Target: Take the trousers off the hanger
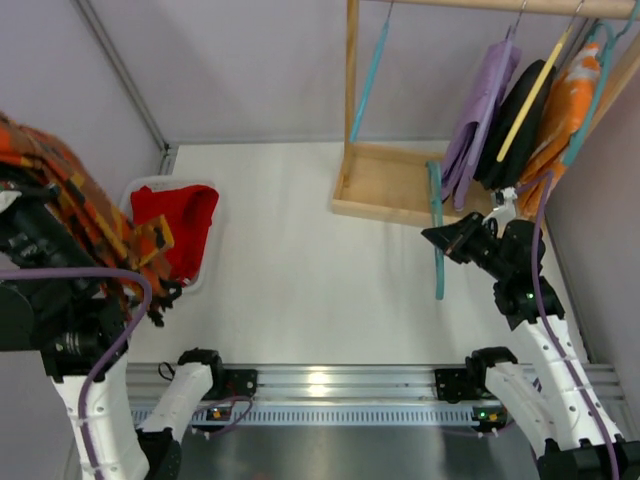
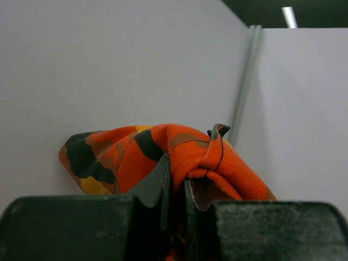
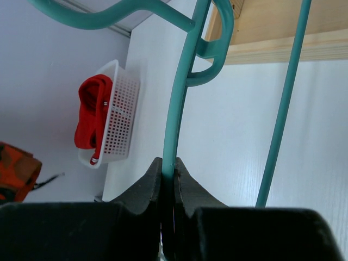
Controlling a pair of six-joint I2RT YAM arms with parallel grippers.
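The camouflage trousers hang bunched over my left arm at the far left, free of the hanger. In the left wrist view my left gripper is shut on a fold of the trousers. The teal hanger hangs bare in front of the wooden rack. My right gripper is shut on one thin bar of the hanger, as the right wrist view shows. A corner of the trousers shows at that view's lower left.
A white basket holding plain red cloth stands left of centre. The wooden rack at the back right carries another teal hanger, a purple garment, a black garment, a yellow hanger and an orange-and-white garment.
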